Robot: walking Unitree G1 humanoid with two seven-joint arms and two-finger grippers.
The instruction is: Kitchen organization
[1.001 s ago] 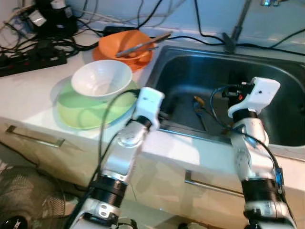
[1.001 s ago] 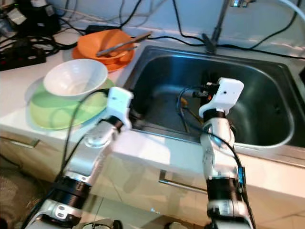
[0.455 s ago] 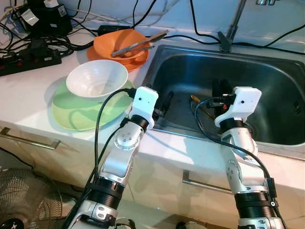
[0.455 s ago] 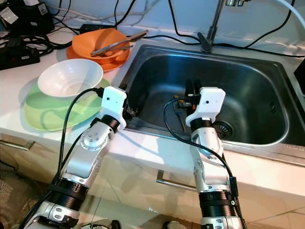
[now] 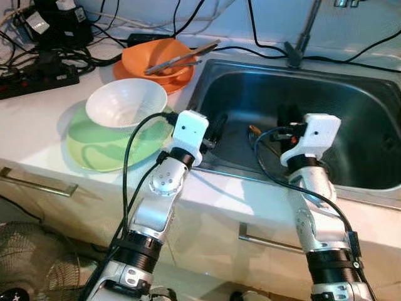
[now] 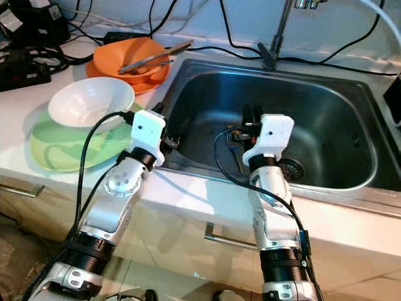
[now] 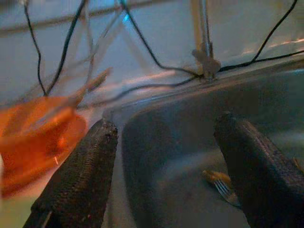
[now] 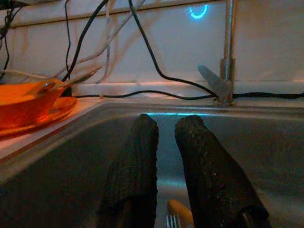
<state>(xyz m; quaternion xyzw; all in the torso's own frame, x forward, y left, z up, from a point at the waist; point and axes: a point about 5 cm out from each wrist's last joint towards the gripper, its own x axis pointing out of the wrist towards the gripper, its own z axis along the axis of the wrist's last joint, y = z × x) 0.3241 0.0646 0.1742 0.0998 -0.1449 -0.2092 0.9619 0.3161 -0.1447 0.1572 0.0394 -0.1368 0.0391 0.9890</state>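
— Where are the arms?

— Both reach over the steel sink (image 6: 326, 125). The left end effector (image 7: 166, 171) hangs at the basin's near left rim, its fingers spread wide with nothing between them. The right end effector (image 8: 166, 175) is over the middle, fingers nearly together and empty.

— Anything in the basin?

— A fork (image 7: 223, 185) and a yellowish utensil on the bottom, partly hidden behind the right fingers (image 8: 209, 180); their full length is hard to make out.

— And on the worktop (image 5: 37, 119)?

— A white bowl (image 5: 128, 103) sits on a green plate (image 5: 94, 147). Behind it, an orange bowl (image 5: 156, 59) holds tongs (image 5: 182, 56). Tangled cables (image 5: 44, 56) are cut off by the frame edge.
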